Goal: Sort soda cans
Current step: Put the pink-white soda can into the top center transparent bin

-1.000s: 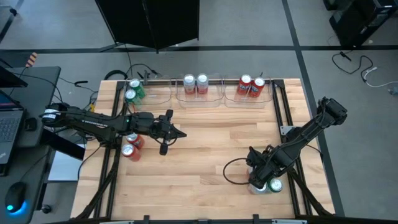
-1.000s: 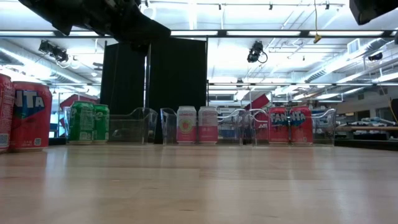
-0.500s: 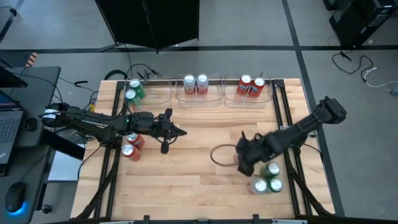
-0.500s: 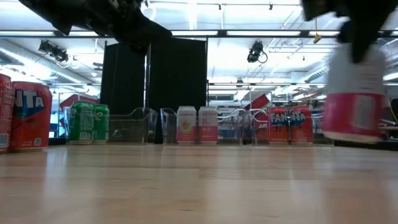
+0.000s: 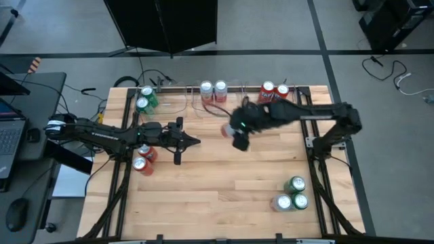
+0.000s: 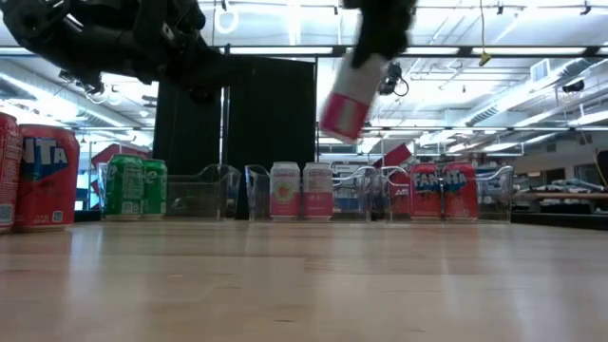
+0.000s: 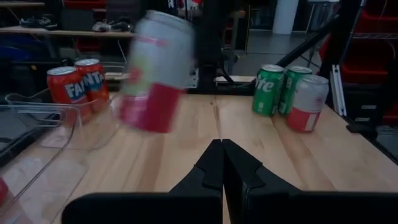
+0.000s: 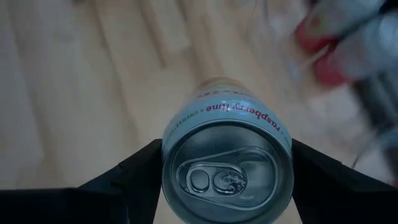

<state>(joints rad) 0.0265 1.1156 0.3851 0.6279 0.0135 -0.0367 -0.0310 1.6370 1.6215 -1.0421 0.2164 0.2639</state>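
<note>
While the right gripper (image 5: 239, 133) hangs in the air near the middle of the high view, its two fingers (image 8: 134, 168) squeeze a white can (image 8: 227, 163) from both sides. The can has a red bottom band and tilts, high above the table (image 5: 217, 183), in the upper middle of the low view.

Going near to far in the high view: at the lower right of the table stand three cans in a bunch, two green cans (image 5: 297, 191) and one white one (image 5: 283, 202). At the left edge stand two red cans (image 5: 143, 159), close together. Just above them the left gripper (image 5: 192, 141) floats over the wood, its fingers pressed tight together with nothing between them.

Along the top edge sit clear trays (image 5: 218, 107). The left tray holds two green cans (image 5: 145, 98). The middle tray holds two white cans (image 5: 213, 90). The right tray holds two red cans (image 5: 274, 91). The held can is just below and between the middle and right trays.
</note>
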